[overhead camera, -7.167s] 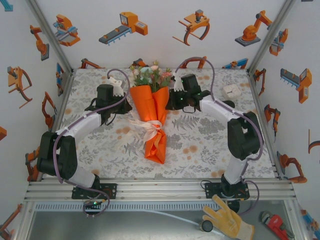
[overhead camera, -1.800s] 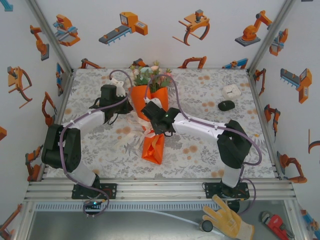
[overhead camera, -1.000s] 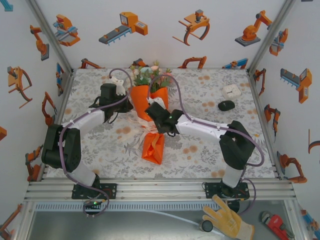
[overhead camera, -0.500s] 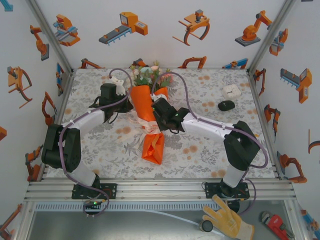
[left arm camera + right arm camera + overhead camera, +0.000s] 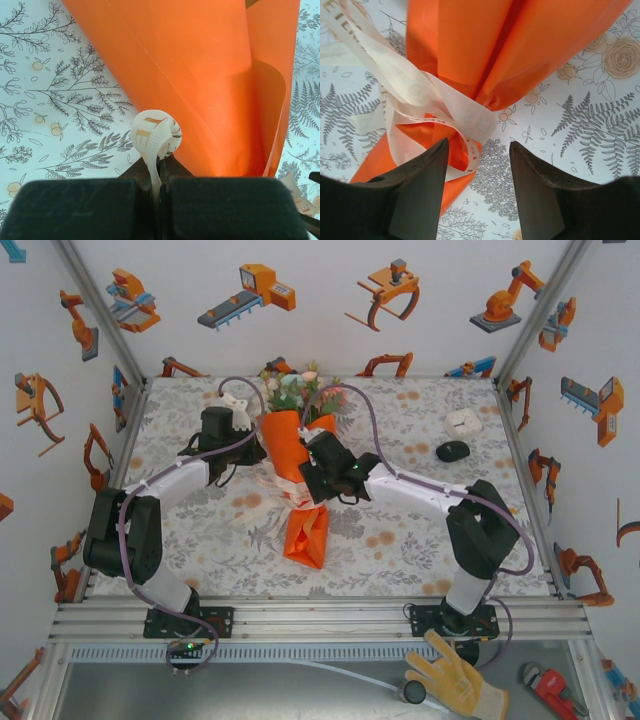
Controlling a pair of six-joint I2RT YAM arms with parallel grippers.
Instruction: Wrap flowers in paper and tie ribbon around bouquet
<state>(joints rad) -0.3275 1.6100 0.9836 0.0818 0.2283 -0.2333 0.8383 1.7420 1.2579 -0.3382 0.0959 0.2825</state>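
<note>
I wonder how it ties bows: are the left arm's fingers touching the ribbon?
Touching. The left wrist view shows the ribbon pinched between the shut left fingers, a loop poking out above.

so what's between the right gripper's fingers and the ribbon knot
Nothing else, right wrist view: the open right gripper sits just short of the ribbon knot, a ribbon tail between its fingers, over paper and tablecloth.

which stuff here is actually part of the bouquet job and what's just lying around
Part of the job:
- orange paper
- flowers sticking out of its wide end
- cream ribbon around its waist, one end pinched in the left end effector

Lying about:
- white box and black oval object, far right
- yellow glove and red wrench, near right, outside the work area
</note>
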